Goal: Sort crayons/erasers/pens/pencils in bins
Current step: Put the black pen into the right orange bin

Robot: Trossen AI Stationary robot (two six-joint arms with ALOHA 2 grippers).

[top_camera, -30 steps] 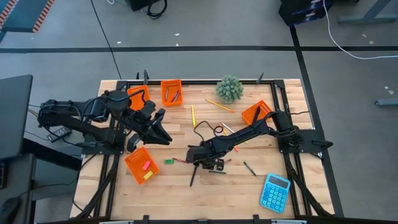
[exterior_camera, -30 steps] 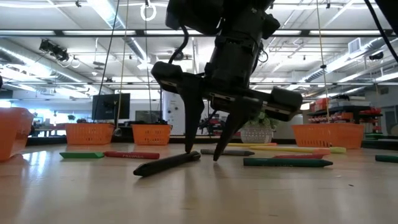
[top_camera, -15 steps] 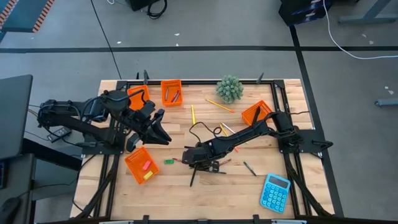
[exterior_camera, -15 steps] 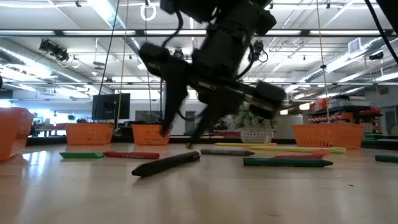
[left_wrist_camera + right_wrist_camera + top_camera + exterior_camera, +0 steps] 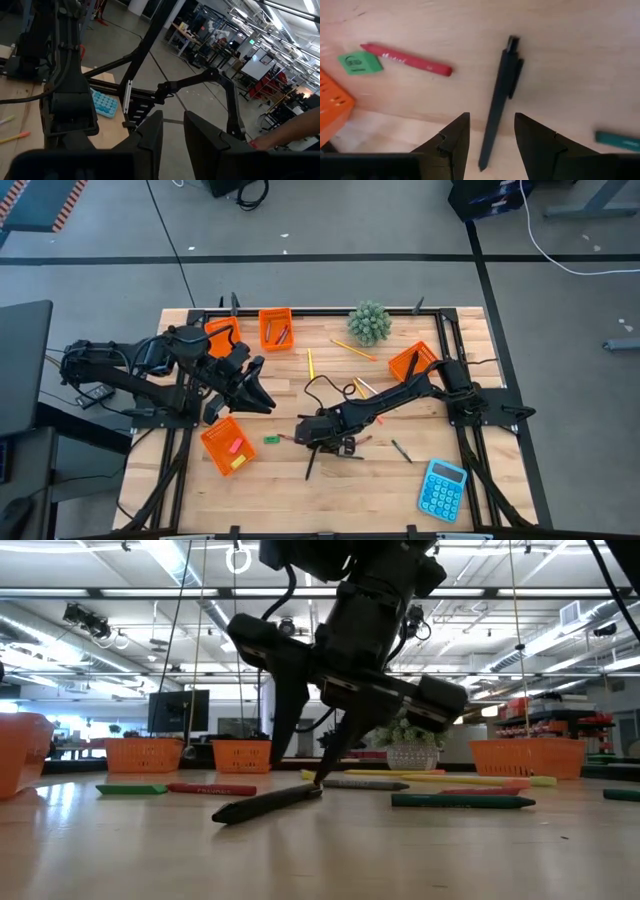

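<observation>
Wooden table (image 5: 570, 60) bears slim black pen (image 5: 499, 100).

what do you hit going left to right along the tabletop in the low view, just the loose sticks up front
green crayon → red crayon → black pen → grey crayon → dark green crayon

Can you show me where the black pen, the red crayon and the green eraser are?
black pen (image 5: 499, 102), right wrist view, middle of its barrel.
red crayon (image 5: 406, 60), right wrist view, middle of its paper wrap.
green eraser (image 5: 360, 63), right wrist view, centre of its top face.
</observation>
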